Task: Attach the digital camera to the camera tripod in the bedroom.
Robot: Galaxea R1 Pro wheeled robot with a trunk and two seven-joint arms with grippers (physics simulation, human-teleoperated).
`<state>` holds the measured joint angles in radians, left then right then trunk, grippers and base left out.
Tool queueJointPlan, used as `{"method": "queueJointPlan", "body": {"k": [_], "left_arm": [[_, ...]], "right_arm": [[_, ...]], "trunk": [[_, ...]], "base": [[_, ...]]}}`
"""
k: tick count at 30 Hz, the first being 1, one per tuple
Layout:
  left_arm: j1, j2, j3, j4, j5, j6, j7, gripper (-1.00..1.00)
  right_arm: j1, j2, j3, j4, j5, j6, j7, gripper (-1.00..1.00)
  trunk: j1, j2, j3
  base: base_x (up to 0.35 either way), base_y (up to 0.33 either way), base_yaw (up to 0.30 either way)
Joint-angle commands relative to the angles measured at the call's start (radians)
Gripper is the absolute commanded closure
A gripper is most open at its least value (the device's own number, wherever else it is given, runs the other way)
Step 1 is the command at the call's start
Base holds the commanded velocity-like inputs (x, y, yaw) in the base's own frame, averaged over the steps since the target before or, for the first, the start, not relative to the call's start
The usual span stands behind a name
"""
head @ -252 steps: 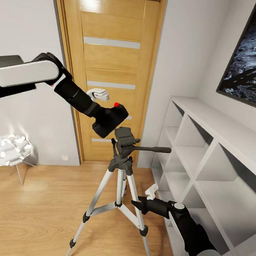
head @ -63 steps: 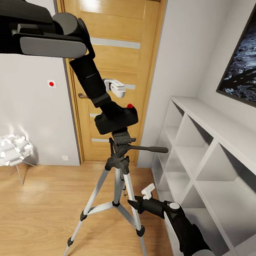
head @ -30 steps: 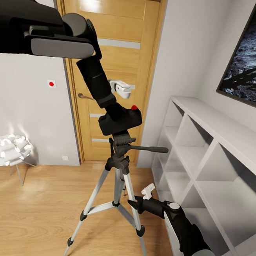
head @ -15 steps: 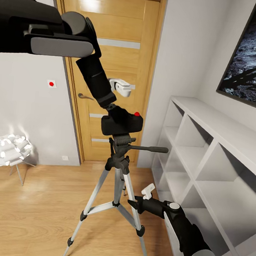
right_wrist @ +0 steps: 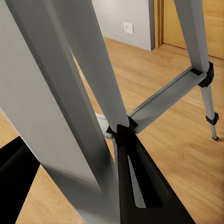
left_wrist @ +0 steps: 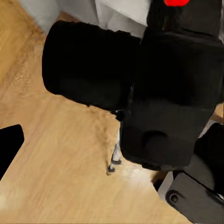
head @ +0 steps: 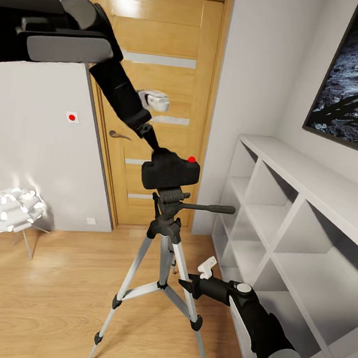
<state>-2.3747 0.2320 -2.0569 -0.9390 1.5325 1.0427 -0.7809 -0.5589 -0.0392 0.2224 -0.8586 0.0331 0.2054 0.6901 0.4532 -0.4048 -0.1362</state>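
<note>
Head view, digital camera [head: 170, 170] seated level on the camera tripod [head: 166, 238] head before the door [head: 158, 61], left gripper [head: 149, 135] just above-left of it, jaws' state unclear, right gripper [head: 191, 285] beside a tripod leg, jaws apart.

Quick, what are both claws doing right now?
Left claw: open, by the digital camera.
Right claw: around a camera tripod leg, gripping or not cannot be told.

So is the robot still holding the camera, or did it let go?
It seems to have let go: the camera sits on the tripod, left claw just above its back corner.
</note>
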Motion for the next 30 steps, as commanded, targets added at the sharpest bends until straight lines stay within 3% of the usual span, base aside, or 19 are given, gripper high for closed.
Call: {"method": "queueJointPlan", "body": {"k": [1, 6, 7, 12, 15, 22, 24, 27, 28, 30], "left_arm": [[-0.002, 0.017, 0.001, 0.043, 0.011, 0.005, -0.002, -1.0], [0.003, 0.07, 0.04, 0.122, 0.015, 0.005, 0.006, -1.0], [0.01, 0.089, 0.065, 0.148, 0.016, 0.005, 0.007, -1.0], [0.046, 0.134, 0.133, 0.19, 0.016, 0.004, 0.014, -1.0], [0.073, 0.154, 0.149, 0.198, 0.016, 0.003, 0.026, -1.0], [0.174, 0.239, 0.195, 0.203, 0.018, -0.044, 0.051, -1.0], [0.22, 0.278, 0.232, 0.199, 0.016, -0.057, 0.056, -1.0], [0.266, 0.314, 0.268, 0.195, 0.017, -0.069, 0.073, -1.0], [0.296, 0.339, 0.292, 0.192, 0.018, -0.088, 0.093, -1.0], [0.327, 0.364, 0.316, 0.183, 0.019, -0.109, 0.116, -1.0]], "right_arm": [[-0.001, -0.001, 0.003, -0.002, 0.004, 0.002, -0.069, 1.0], [0.0, -0.001, 0.002, -0.002, 0.004, 0.002, -0.069, 1.0], [0.0, -0.001, 0.002, -0.002, 0.004, 0.002, -0.069, 1.0], [0.0, -0.001, 0.002, -0.002, 0.004, 0.0, -0.069, 1.0], [0.0, -0.001, 0.002, -0.002, 0.004, -0.001, -0.069, 1.0], [0.001, -0.001, 0.002, -0.002, 0.004, -0.002, -0.069, 1.0], [0.001, -0.001, 0.002, -0.002, 0.004, -0.003, -0.069, 1.0], [0.001, -0.001, 0.002, -0.002, 0.004, -0.003, -0.069, 1.0], [0.001, -0.001, 0.002, -0.002, 0.004, -0.004, -0.069, 1.0], [0.001, -0.001, 0.002, -0.002, 0.004, -0.004, -0.069, 1.0]], "trunk": [[0.001, -0.002, -0.002], [0.001, -0.002, -0.002], [0.001, -0.002, -0.002], [0.001, -0.002, -0.002], [0.001, -0.002, -0.002], [0.001, -0.002, -0.002], [0.001, -0.002, -0.002], [0.001, -0.002, -0.002], [0.001, -0.002, -0.002], [0.001, -0.002, -0.002]], "base": [[0.0, 0.0, 0.0], [0.0, 0.0, 0.0], [0.0, 0.0, 0.0], [0.0, 0.0, 0.0], [0.0, 0.0, 0.0], [0.0, 0.0, 0.0], [0.0, 0.0, 0.0], [0.0, 0.0, 0.0], [0.0, 0.0, 0.0], [0.0, 0.0, 0.0]]}}
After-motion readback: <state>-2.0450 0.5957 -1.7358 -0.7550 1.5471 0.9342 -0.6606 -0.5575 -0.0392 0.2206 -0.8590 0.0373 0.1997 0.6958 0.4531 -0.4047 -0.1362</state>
